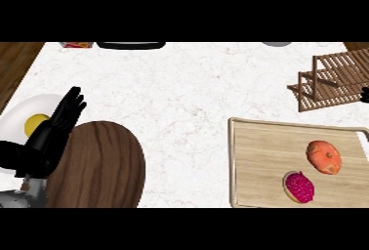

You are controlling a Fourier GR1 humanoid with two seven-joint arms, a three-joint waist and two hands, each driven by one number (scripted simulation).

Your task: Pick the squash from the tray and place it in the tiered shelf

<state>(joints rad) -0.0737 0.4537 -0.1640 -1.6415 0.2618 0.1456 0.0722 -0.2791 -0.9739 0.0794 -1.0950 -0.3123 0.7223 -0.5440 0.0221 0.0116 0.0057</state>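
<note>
squash (323, 156) lies on the tray (265, 161), orange and rounded, in the tray's right half toward the far side, apart from every hand. from the left: left hand (51, 133) comes up from the lower left corner on a grey forearm (16, 196), fingers straight and together, pointing away from the robot, holding nothing. it sits over the near right part of a white plate (30, 104) and partly hides it. a yellow round item (35, 125) lies on that plate, just beside the hand. right of the hand, a dark wooden oval board (97, 166) lies on the white marble counter (180, 93), its left edge under the hand. at the far edge of the counter, cut off: a red item (75, 45), a black item (130, 45), a grey item (276, 43); too little shows to name them. on the tray, a magenta-topped round item (299, 187) lies near the squash, on its near left side, not touching. the wooden tiered shelf (333, 78) stands beyond the tray at the far right, well apart from the squash. a small black shape (364, 93) is cut by the right edge just beside the shelf; cannot tell whether it is the right hand, and its state cannot be told.
</note>
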